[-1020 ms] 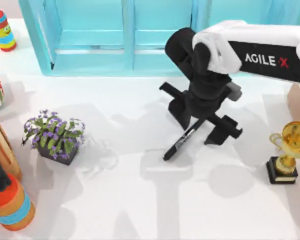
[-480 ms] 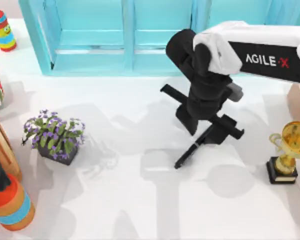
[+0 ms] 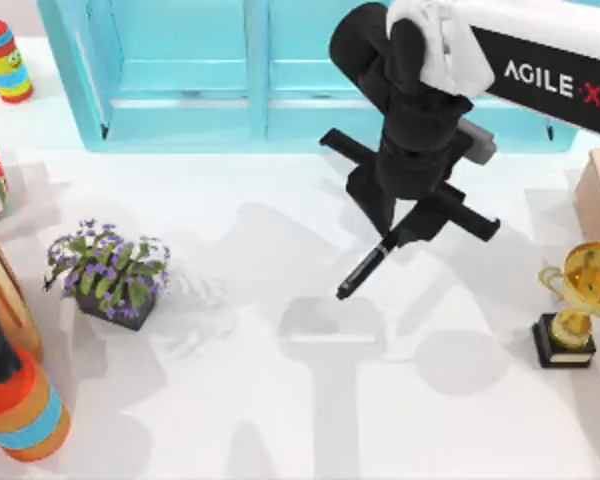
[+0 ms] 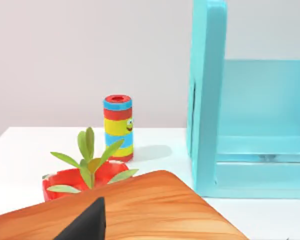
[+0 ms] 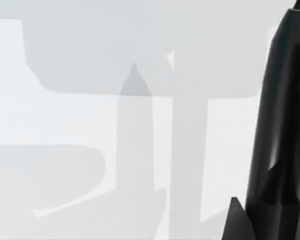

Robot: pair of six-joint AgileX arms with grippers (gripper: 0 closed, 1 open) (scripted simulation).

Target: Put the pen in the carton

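Above the tabletop (image 3: 280, 420), the right gripper (image 3: 398, 240) fingers are gripping the pen (image 3: 363, 271), not yet reaching the carton (image 3: 592, 190).

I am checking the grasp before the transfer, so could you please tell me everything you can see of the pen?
The pen is slim, black and marker-like, plastic by its look. It hangs tilted in the right gripper, its upper end hidden between the fingers and its free tip pointing down toward the top view's left, above the white table. Nothing else touches it. The right wrist view shows its dark, tapering barrel close up.
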